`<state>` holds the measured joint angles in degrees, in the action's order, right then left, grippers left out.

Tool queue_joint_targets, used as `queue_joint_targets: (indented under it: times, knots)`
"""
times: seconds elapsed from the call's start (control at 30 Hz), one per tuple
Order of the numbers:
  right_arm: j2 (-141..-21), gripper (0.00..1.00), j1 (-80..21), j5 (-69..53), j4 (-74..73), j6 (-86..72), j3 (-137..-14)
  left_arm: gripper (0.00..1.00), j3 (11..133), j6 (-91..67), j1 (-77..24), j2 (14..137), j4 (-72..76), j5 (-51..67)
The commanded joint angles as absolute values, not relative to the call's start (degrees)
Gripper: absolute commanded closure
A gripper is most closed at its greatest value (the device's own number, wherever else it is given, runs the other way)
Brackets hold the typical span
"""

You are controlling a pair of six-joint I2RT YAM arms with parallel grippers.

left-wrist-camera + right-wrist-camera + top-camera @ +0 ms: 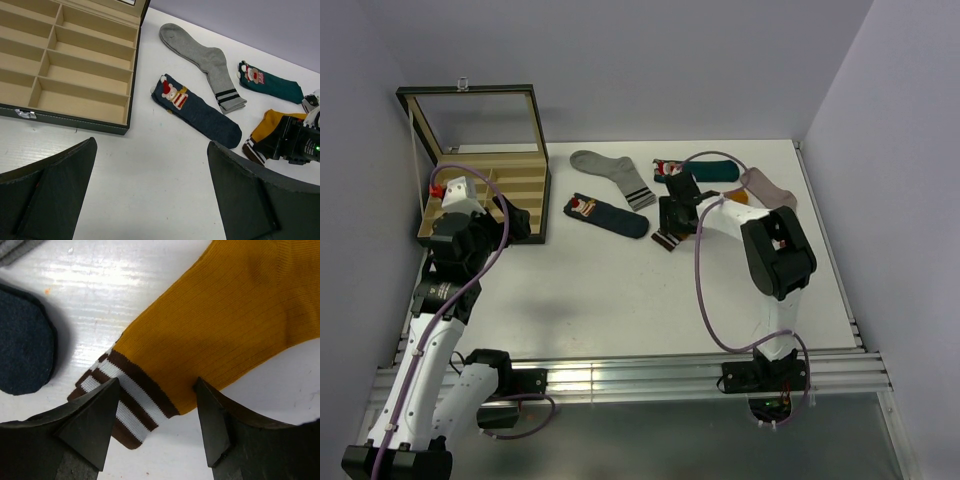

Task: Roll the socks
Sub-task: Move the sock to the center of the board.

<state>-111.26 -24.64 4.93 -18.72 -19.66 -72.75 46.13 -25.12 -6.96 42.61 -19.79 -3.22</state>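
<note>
The mustard-orange sock [215, 315] lies flat, its brown-and-white striped cuff [125, 395] toward me. My right gripper [157, 385] is low over that cuff, jaws partly apart. One fingertip [107, 392] rests on the stripes, the other at the sock's edge, and the fabric between them lies flat. The navy sock [610, 215] with the Christmas figure lies just to the left, and the dark teal sock [705, 168] lies behind. My left gripper [152, 145] hovers wide open over bare table near the box, holding nothing.
An open compartmented box [485, 195] with a raised lid stands at the far left. A grey sock [612, 175] with dark stripes lies behind the navy one. A pinkish-beige sock [768, 187] lies to the right of the teal one. Walls enclose the table.
</note>
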Motion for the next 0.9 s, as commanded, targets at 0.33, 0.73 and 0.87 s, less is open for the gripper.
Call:
queue_joint_targets:
  times: [0.33,0.73,0.87]
  knots:
    - [-101.0,0.3,-39.6,6.8,-30.9,-23.8,-60.8,0.01,45.9,-24.3,-7.2,42.3,-17.5,-1.7]
    - [-85.9,0.35,-46.5,5.8,-30.0,-20.1,-61.7,0.0,46.1,-24.8,-7.2,43.2,-17.8,-1.4]
    - [-85.6,0.43,-46.6,3.6,-28.8,-17.5,-58.5,0.01,46.2,-24.8,-7.2,43.4,-17.9,-1.6]
